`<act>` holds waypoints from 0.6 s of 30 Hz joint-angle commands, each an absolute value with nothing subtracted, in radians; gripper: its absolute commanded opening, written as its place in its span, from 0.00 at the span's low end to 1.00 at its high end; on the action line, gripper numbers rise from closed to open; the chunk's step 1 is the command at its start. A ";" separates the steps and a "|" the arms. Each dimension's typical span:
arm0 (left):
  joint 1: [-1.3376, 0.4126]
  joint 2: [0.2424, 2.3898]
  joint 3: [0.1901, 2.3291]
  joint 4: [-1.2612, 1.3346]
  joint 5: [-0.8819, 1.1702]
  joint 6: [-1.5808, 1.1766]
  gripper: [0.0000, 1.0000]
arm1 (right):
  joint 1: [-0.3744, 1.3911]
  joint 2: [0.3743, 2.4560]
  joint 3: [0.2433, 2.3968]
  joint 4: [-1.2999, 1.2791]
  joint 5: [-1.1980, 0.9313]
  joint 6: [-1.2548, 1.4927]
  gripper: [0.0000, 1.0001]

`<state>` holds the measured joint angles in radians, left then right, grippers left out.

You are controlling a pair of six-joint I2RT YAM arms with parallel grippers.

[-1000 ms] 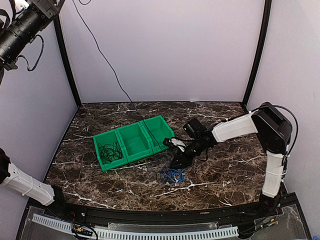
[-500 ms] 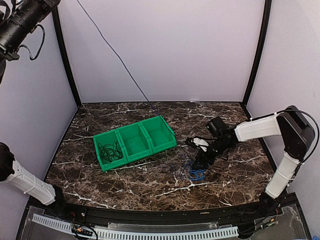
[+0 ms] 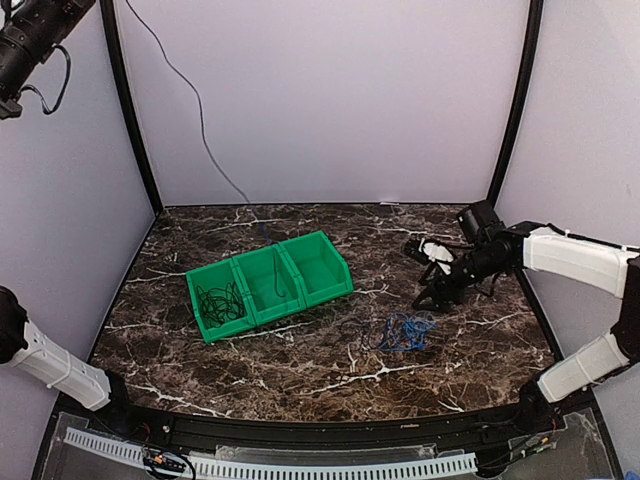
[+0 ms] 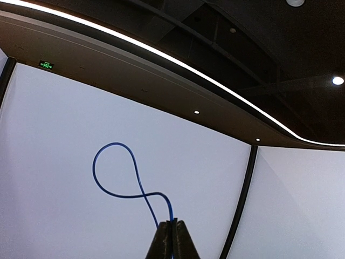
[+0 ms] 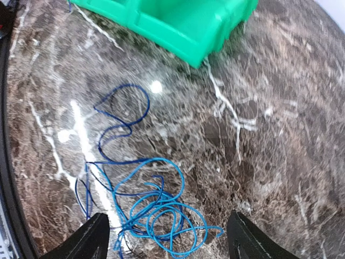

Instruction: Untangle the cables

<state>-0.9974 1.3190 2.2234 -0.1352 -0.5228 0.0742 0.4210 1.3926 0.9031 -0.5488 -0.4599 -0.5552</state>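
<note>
Blue cable (image 3: 400, 332): a loose tangle on the marble table (image 3: 200, 360), right of the green bin (image 3: 275, 308) and a little nearer the arms.
Black cables (image 3: 220, 303): bunched in the bin's left compartment.
Right gripper (image 3: 437, 297): the arm reaches low over the table. The jaws are spread and hold nothing, and the blue tangle lies just beside them.
Left gripper (image 4: 172, 243): raised high, with the fingers pressed together on a blue strand.
Hard to make out: from overhead the left gripper is cut off, and the thin strand dropping from there fades near the bin.

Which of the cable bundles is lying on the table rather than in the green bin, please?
The bright blue bundle, spread on the marble table near the right claw; the black bundle sits in the left-end compartment of the green bin.
</note>
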 commanded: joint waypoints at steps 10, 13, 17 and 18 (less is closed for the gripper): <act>-0.999 1.358 2.007 -0.301 -0.442 0.044 0.00 | 0.440 1.285 1.110 -0.582 -0.684 -0.526 0.75; -0.999 1.337 2.023 -0.301 -0.495 0.060 0.00 | 0.439 1.270 1.048 -0.533 -0.700 -0.511 0.75; -0.999 1.299 2.051 -0.250 -0.525 0.096 0.00 | 0.440 1.255 0.995 -0.527 -0.671 -0.532 0.75; -0.999 1.293 2.052 -0.219 -0.516 0.101 0.00 | 0.439 1.249 0.979 -0.517 -0.663 -0.529 0.75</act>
<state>-0.9977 1.3884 1.9987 -0.3290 -0.4858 0.0650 0.4339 1.2827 1.0252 -0.5716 -0.6621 -0.5404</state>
